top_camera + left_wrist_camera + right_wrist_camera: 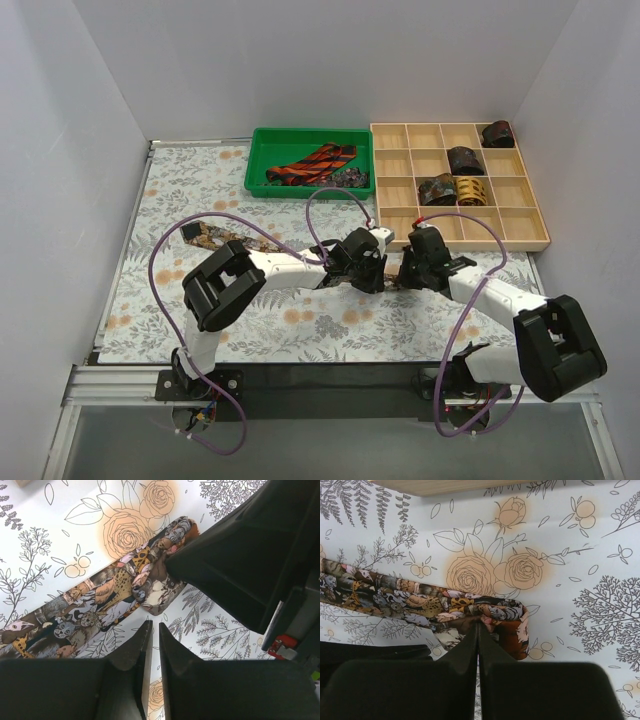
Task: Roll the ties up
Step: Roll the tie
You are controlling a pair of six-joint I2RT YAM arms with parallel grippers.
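The floral tabletop [180,320] carries a wooden tray [515,215] at its far right corner, with four rolled ties [465,160] in its compartments, and a green bin [262,165] at the middle of the far edge holding a striped tie [318,162]. The mottled tie [395,600] lies flat from the left side to the centre, where its end is folded over once. The right gripper [478,630] has its fingers pressed together on that fold, seemingly pinching the cloth. The left gripper [154,632] hovers just beside the fold, its fingers almost together and holding nothing. The grip looks shallow, so the slippery cloth could slip out and spring flat, and the two crowded grippers could knock each other.
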